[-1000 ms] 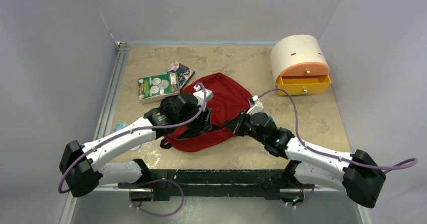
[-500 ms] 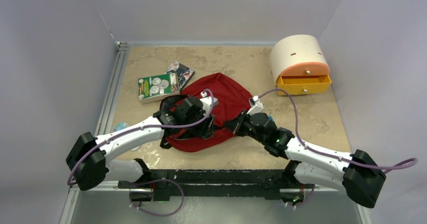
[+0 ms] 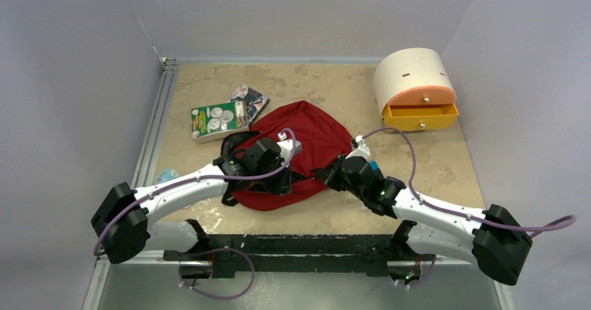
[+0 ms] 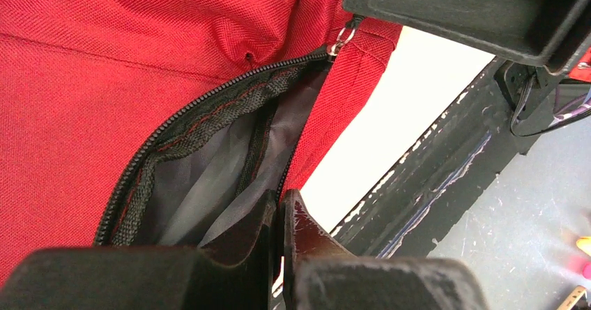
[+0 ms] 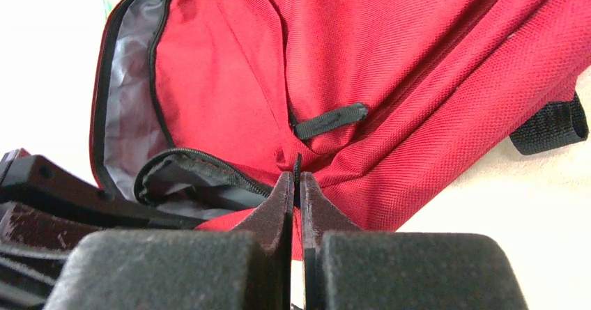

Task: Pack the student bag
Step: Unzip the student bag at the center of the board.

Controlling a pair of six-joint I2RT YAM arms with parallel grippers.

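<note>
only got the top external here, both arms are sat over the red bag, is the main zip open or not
Observer: Open. The left wrist view shows the student bag unzipped, with grey lining showing inside the mouth.
Operator: left pincer got anything
Observer: The left pincer is shut right at the edge of that opening. I cannot tell whether it pinches any fabric.
Operator: and the right one
Observer: The right pincer is shut, with a thin black tab of the bag caught between its tips.
</note>
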